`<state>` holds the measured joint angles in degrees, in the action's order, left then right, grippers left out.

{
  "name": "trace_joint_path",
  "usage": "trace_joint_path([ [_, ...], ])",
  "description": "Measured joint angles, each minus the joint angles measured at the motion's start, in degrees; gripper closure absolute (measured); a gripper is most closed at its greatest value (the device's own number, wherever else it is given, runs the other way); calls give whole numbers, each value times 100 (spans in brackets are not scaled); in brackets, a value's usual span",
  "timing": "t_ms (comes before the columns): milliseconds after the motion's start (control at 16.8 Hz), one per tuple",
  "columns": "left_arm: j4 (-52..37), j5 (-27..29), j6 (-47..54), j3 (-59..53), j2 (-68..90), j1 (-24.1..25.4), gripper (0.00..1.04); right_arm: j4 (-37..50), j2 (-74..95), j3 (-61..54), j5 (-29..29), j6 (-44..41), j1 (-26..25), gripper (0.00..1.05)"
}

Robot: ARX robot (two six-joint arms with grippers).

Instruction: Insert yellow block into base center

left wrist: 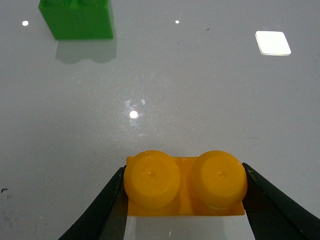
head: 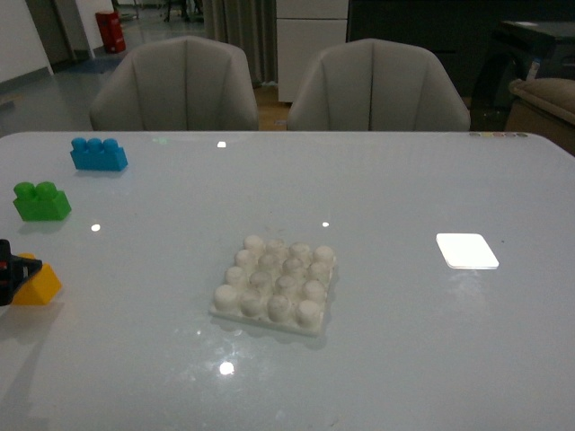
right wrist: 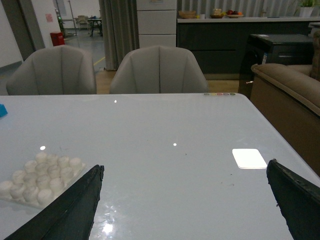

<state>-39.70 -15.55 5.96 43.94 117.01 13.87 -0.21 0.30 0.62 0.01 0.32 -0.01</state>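
Your left gripper (left wrist: 184,174) is clamped on the yellow block (left wrist: 185,186), with one finger against each short end and the two studs facing up. The block is at the left side of the worktop (head: 404,341), just in front of the green brick (head: 40,201) and well apart from the base (head: 277,283), which lies mid-worktop. Your right gripper (right wrist: 185,170) is spread wide and holds nothing.

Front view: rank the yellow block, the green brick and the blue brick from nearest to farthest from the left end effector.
1. yellow block: right at the left end effector, far left, closest to the robot.
2. green brick: farther back, also far left.
3. blue brick: farthest back, slightly right of the green one.
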Motion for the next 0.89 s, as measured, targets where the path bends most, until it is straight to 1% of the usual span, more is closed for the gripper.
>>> trace_joint_path([
  [60,35,20,0,-72,-208,-98,47,0,0,0,0,0,0,6],
  [179,186,162,-24,-247,-846,-505,47,2,0,0,0,0,0,6],
  [298,280,529,-258,-345,-1445,-1145,47,2,0,0,0,0,0,6],
  [358,315,811,-417,-369,-1703,-1609,47,2,0,0,0,0,0,6],
  [715,516,1438,-774,-352,-1860,-2712,47,2,0,0,0,0,0,6],
  [894,522,2159,-1486,50,-1515,-3838,47,2,0,0,0,0,0,6],
])
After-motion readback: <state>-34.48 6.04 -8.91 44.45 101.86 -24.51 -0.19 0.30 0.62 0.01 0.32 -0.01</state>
